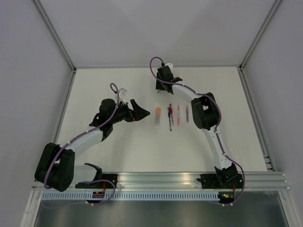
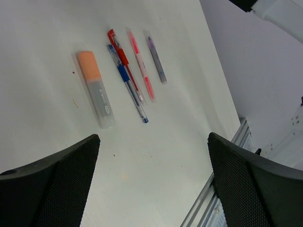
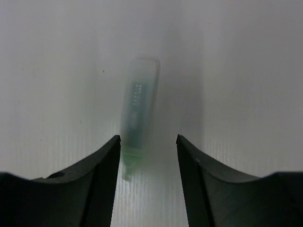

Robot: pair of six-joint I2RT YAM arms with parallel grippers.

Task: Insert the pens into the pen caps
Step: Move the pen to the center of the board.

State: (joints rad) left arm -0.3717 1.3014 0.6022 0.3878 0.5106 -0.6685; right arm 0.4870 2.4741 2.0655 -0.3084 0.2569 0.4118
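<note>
Left gripper [image 2: 154, 137] unclenched, jaws spread wide, empty, just left of orange marker [image 2: 94, 90]. Right of marker: blue pen [image 2: 127, 82] against red pen [image 2: 124, 61], then pink pen [image 2: 141, 64], purple pen [image 2: 156, 59]. Right gripper [image 3: 147, 139] beyond marker, unclenched, blurred green pen [image 3: 136, 113] between jaws, not gripped
</note>
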